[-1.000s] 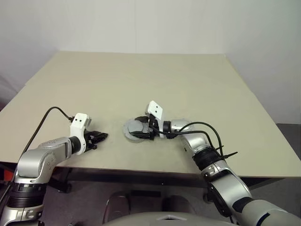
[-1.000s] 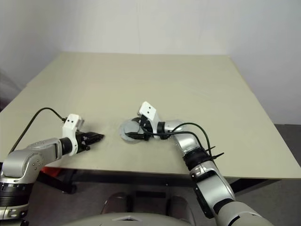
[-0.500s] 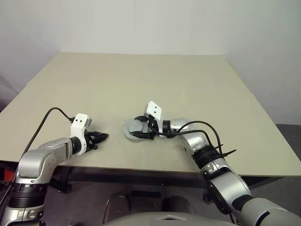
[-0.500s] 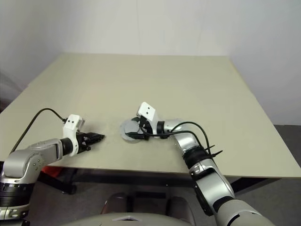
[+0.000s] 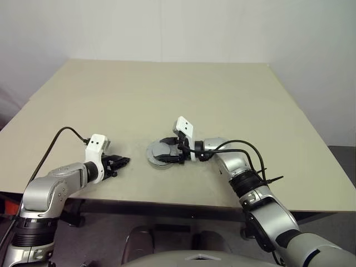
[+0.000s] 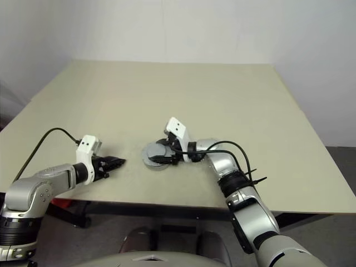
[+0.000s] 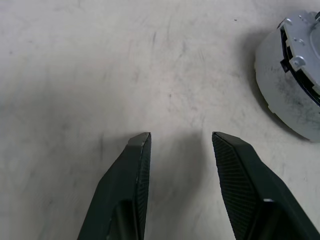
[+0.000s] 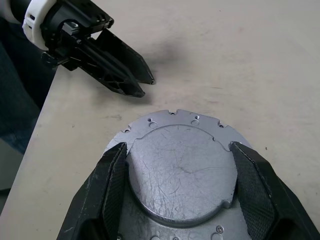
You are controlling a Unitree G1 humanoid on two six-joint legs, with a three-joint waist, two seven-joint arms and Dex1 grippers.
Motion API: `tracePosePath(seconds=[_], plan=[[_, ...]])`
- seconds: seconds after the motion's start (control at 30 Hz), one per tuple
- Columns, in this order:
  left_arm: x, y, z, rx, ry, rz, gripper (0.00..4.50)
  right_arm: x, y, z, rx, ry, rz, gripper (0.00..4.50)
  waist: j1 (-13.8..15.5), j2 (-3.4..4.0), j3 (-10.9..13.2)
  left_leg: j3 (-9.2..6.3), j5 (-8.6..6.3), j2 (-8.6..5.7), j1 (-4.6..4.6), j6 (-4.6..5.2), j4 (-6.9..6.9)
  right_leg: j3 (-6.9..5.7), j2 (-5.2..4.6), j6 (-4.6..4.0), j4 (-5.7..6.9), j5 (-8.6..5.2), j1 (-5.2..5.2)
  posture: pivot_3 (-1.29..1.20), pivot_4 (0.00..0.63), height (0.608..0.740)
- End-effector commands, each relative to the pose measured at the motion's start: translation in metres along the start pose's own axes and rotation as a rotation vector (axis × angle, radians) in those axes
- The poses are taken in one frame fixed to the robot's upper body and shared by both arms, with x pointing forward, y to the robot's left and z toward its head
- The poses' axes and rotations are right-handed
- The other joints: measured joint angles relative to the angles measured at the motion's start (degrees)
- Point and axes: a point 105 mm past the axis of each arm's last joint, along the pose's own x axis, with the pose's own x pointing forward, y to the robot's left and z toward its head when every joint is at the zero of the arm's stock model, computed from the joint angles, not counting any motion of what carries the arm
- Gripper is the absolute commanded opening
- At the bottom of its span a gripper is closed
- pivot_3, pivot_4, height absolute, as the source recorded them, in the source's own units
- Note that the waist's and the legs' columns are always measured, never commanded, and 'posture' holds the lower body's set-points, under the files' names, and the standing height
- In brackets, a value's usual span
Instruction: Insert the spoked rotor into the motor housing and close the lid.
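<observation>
Lid-closing step, we judge: flat grey metal disc lid (image 8: 181, 170) lies on round grey motor housing (image 5: 161, 154), near table (image 5: 183, 100) front edge. Our right gripper (image 8: 181, 186) straddles lid, fingers spread wide at its rim, grip unclear. Our left gripper (image 7: 179, 142) beside housing, part-open, empty. Spoked rotor presumably inside. Next: press lid flush, release.

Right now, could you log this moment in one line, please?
right gripper: straddling lid | left gripper: open, empty | table
</observation>
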Motion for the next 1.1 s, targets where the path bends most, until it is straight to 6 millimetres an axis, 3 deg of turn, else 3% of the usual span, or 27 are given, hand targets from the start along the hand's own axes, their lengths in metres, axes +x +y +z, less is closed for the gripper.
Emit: tracePosePath(seconds=[0.03,0.3,0.67,1.1], plan=[[-0.004,-0.001,0.008,0.011,-0.036,0.001,2.05,-0.003,-0.011,0.000,-0.054,0.007,-0.073,3.15,-0.04,0.00,0.00,0.01,0.00,0.00,0.01,0.00,0.00,0.00,0.00,0.00,-0.01,0.00,0.01,0.00,0.000,0.740],[-0.004,0.000,0.009,0.013,-0.036,0.002,2.05,-0.001,-0.012,0.002,-0.072,-0.013,-0.081,3.15,-0.05,0.01,0.01,0.01,0.03,0.02,0.10,-0.05,0.01,0.01,0.00,0.36,0.00,-0.21,0.03,0.00,0.000,0.740],[-0.003,-0.001,0.007,0.011,-0.034,0.000,2.05,-0.004,-0.016,0.028,-0.038,-0.148,-0.092,3.15,-0.02,0.01,0.01,0.01,0.03,0.01,0.03,-0.05,0.00,0.01,0.00,0.05,0.00,-0.02,0.00,0.00,0.000,0.740],[-0.003,-0.001,0.008,0.010,-0.034,0.001,2.05,-0.011,-0.004,0.021,-0.022,-0.127,-0.015,3.15,0.00,0.02,0.01,0.03,-0.07,0.02,-0.06,0.11,-0.15,-0.07,0.01,-0.02,-0.40,0.02,0.10,0.00,0.000,0.740]])
